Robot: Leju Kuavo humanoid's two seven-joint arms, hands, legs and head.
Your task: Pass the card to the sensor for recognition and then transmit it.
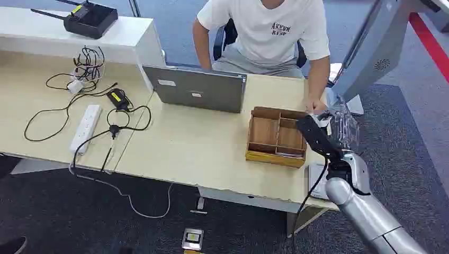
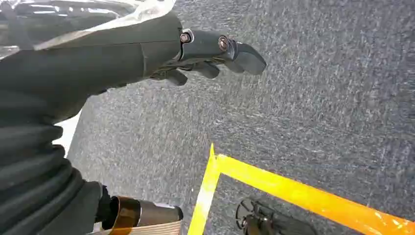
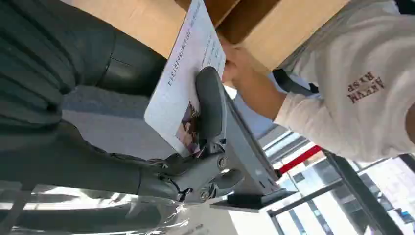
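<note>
With right hand (image 3: 205, 147) pinching the card (image 3: 183, 93) at the table's right end beside the person's hand (image 3: 232, 63), keep card face flat toward the grey sensor stand (image 1: 370, 53); left hand (image 2: 195, 54) hanging empty, fingers loosely apart.

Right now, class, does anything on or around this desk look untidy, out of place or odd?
Yes. Black cables sprawl in loose loops around the white power strip, and one lead trails off the desk edge to the carpet. A small device lies on the floor. The wooden tray sits square.

"RISP" on white T-shirt (image 1: 272, 24)
</note>
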